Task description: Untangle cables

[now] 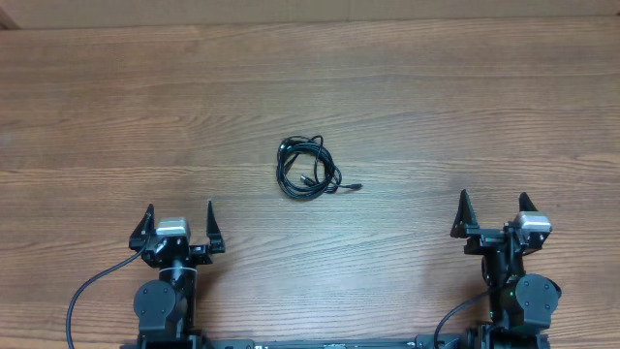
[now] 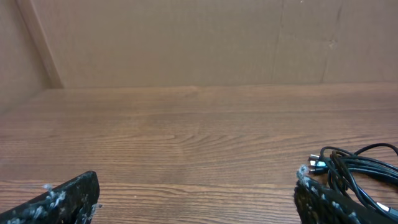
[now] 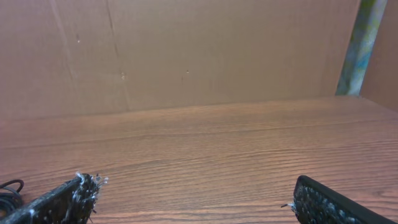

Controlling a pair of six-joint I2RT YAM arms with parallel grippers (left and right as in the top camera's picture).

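Note:
The cables lie in a small black coil on the wooden table, near the middle, with one plug end sticking out to the right. My left gripper is open and empty near the front left, well short of the coil. My right gripper is open and empty near the front right. In the left wrist view the cables show at the right edge, beyond my open left gripper. In the right wrist view a bit of the cables shows at the far left, beside my open right gripper.
A brown cardboard wall stands along the table's far edge. A thick black arm cable loops by the left arm's base.

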